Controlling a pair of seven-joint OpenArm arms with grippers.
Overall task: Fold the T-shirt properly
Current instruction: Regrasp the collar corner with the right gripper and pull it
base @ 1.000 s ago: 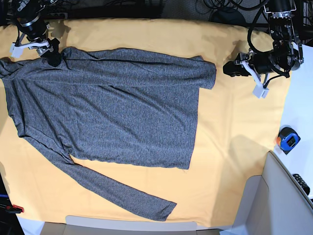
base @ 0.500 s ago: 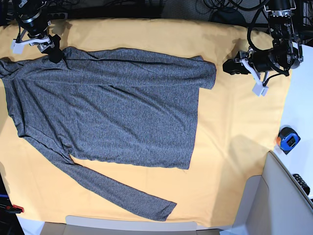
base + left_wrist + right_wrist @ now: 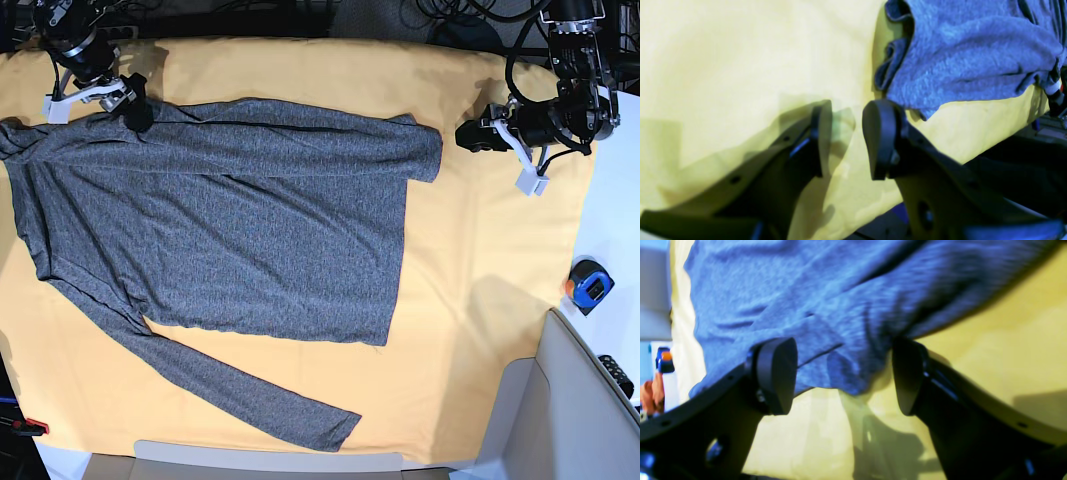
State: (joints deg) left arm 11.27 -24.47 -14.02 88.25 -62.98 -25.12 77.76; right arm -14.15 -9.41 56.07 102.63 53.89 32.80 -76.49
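The dark grey long-sleeved T-shirt (image 3: 220,230) lies spread flat on the yellow table cloth (image 3: 480,300). One sleeve is folded across its top edge and the other trails toward the front. My right gripper (image 3: 138,108) is at the shirt's top left edge. In the right wrist view the gripper (image 3: 841,376) is open, with its fingers on either side of an edge of the shirt (image 3: 806,290) lying on the cloth below. My left gripper (image 3: 468,137) hovers just right of the folded sleeve's cuff. In the left wrist view it (image 3: 846,133) is open and empty over the cloth, with the cuff (image 3: 973,50) just beyond.
A blue and orange tape measure (image 3: 588,285) lies on the white surface at the right. A grey panel (image 3: 570,410) stands at the front right corner. Cables (image 3: 450,15) run along the back edge. A small red item (image 3: 30,427) sits at the front left.
My right gripper has moved a little to the right along the shirt's top edge. My left gripper has stayed almost in place. The shirt has not visibly shifted.
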